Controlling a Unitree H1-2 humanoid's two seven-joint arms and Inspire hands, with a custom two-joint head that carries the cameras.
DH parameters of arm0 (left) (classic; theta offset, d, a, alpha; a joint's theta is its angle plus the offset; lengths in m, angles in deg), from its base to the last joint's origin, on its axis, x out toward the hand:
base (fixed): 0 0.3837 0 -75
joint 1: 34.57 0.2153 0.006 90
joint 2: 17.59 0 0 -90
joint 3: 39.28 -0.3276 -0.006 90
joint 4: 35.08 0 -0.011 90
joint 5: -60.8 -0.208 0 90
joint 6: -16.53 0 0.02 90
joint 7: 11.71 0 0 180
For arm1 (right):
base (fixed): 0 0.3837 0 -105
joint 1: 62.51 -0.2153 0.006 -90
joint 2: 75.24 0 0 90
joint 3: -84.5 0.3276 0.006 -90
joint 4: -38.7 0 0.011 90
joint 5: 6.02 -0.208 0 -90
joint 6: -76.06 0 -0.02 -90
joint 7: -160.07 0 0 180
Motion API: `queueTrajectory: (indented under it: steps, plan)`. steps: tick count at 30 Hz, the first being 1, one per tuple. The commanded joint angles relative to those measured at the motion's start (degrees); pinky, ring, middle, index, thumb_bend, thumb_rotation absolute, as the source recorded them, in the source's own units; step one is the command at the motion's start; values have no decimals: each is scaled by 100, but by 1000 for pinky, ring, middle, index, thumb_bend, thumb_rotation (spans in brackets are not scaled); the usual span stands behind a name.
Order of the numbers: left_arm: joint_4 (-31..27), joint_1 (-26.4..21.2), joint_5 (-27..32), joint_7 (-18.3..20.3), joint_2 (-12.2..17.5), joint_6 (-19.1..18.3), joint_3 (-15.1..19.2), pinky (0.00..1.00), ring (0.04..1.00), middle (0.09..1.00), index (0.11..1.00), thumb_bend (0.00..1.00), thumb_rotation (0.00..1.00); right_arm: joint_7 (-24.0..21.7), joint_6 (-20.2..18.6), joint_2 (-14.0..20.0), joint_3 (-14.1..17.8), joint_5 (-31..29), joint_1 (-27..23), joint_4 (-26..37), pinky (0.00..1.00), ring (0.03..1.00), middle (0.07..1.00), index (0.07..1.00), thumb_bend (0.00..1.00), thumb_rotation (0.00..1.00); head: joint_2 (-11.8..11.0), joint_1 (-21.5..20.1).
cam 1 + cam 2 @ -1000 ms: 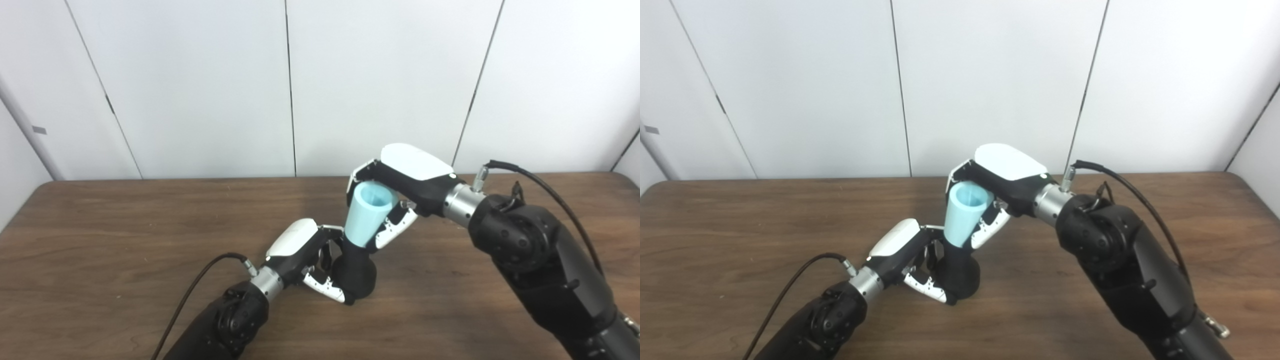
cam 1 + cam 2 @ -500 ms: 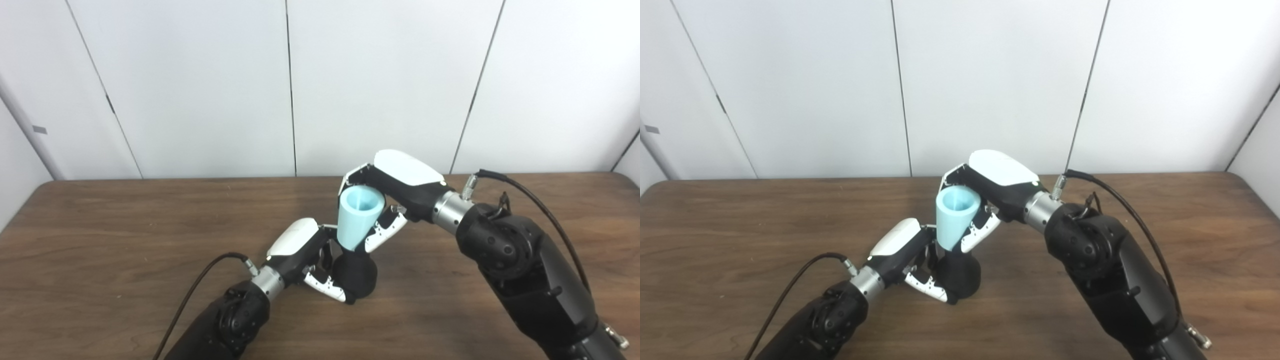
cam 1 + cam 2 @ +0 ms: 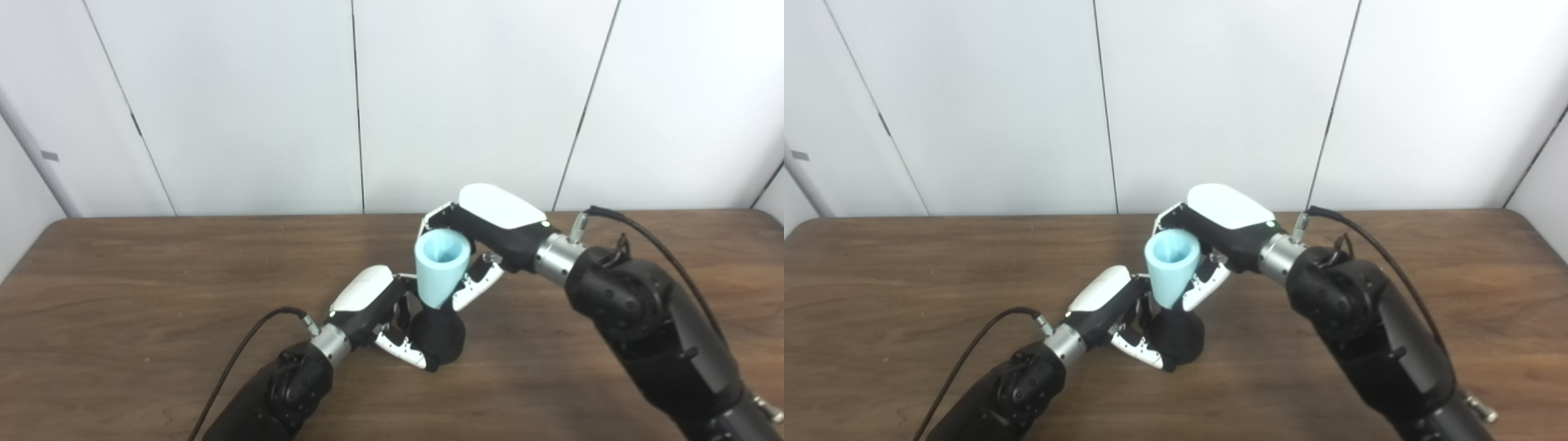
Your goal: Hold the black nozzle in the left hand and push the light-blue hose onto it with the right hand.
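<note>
1. Black and bulbous, the nozzle (image 3: pixel 436 335) stands on the brown bench (image 3: pixel 122 294) near its middle, its neck pointing up.
2. At the nozzle's left side the left hand (image 3: pixel 375 309) has its fingers (image 3: pixel 401 350) wrapped round the body, so the hold asked of it looks in place.
3. Above it the right hand (image 3: pixel 484 245) has its fingers (image 3: pixel 474 288) closed round the hose (image 3: pixel 441 267), a pale blue tapered piece with its wide open mouth up and its narrow end down.
4. That narrow end meets the top of the nozzle's neck, and the hose stands nearly upright over it, leaning only a little.
5. Whether the neck is already inside the hose cannot be told, since the joint is small and partly hidden by both hands.
6. Judged from this, both grasps and the lining-up are done, and the push itself is at most just begun, because almost the whole hose shows above the nozzle.
7. What is left is the downward press with the right hand while the left braces the nozzle against the bench, then letting go.
</note>
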Motion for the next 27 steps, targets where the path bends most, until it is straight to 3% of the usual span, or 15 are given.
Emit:
queueTrajectory:
  steps: [1, 11, 27]
  plan:
    - [217, 233, -361, 386, 165, -422, -160, 330, 382, 444, 482, 528, 0, -270, 150, 308, 15, -74, -93, 225, 342, 405, 501, 520, 514, 0, 25, -13]
    - [177, 235, -360, 426, 221, -458, -173, 370, 417, 467, 477, 528, 0, -493, 48, 478, 22, -149, -43, 442, 341, 402, 500, 522, 514, 0, 70, -21]
    - [-49, 305, -380, 506, 254, -489, -101, 366, 408, 468, 476, 528, 0, -307, -231, 21, -133, 189, 248, 406, 338, 401, 471, 528, 514, 0, 9, 14]
